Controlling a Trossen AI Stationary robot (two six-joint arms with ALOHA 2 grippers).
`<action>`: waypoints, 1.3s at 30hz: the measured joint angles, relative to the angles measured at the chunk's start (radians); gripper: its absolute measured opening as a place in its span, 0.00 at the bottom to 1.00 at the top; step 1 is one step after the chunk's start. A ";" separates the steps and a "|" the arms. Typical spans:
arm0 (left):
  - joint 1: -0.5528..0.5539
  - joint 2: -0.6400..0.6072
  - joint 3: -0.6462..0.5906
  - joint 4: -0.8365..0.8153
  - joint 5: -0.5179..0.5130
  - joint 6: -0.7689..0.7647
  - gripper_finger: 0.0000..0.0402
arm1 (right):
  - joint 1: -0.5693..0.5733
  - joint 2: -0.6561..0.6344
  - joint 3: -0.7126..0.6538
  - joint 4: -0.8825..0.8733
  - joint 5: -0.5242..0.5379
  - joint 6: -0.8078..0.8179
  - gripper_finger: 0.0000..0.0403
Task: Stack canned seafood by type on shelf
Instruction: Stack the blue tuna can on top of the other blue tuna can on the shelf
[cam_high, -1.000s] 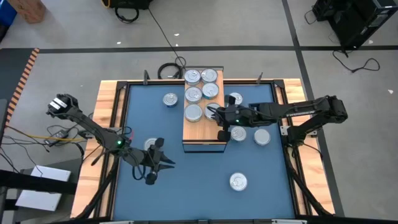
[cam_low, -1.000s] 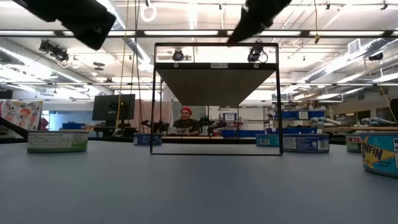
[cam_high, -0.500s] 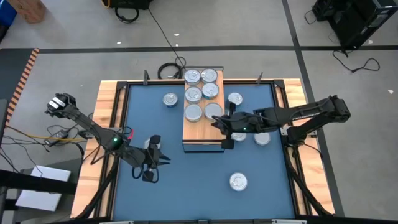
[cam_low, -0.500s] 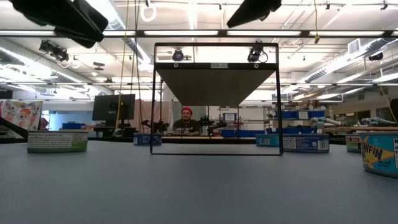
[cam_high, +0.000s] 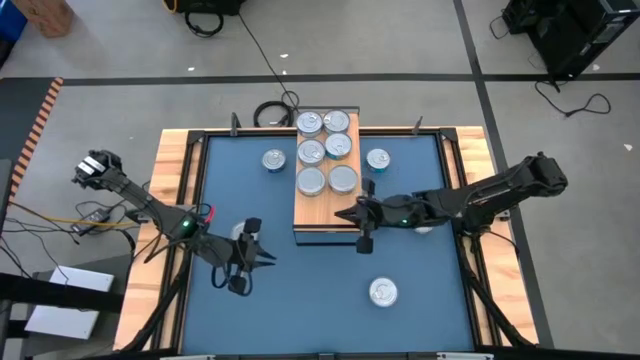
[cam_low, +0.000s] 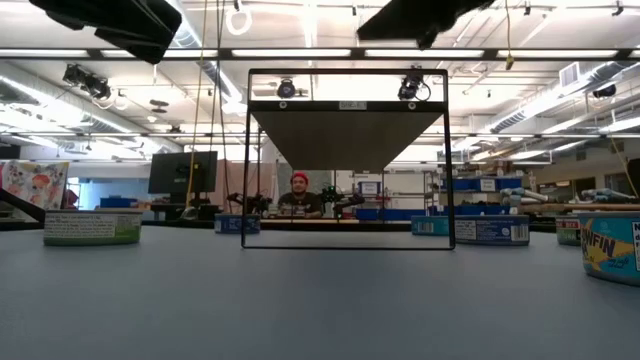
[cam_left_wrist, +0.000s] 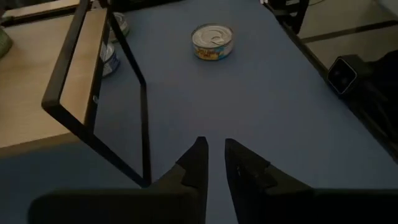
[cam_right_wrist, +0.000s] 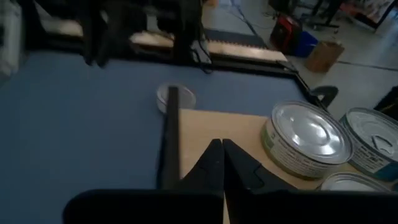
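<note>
Right tool (cam_high: 362, 226) (pinched, seemingly empty) beside shelf (cam_high: 326, 222).

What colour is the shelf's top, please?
Light-brown wood grain on the shelf, clearest in the high view.

The shelf (cam_high: 318, 216) has a light wood-grain top — smooth, matt — edged with dark metal bars. The tins (cam_high: 326, 150) carry glossy silver metal lids. The blue table mat (cam_high: 300, 290) looks matt, cloth-like.
</note>
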 joint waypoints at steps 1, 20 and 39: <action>0.007 0.000 0.000 0.002 0.011 0.011 0.13 | 0.016 -0.014 -0.006 0.003 0.017 0.012 0.01; 0.065 0.002 -0.136 0.360 0.076 0.045 0.01 | 0.168 -0.012 -0.024 -0.026 0.246 0.102 0.00; 0.111 0.002 -0.189 0.481 0.059 0.155 0.01 | 0.174 -0.004 -0.165 0.298 0.121 0.063 0.00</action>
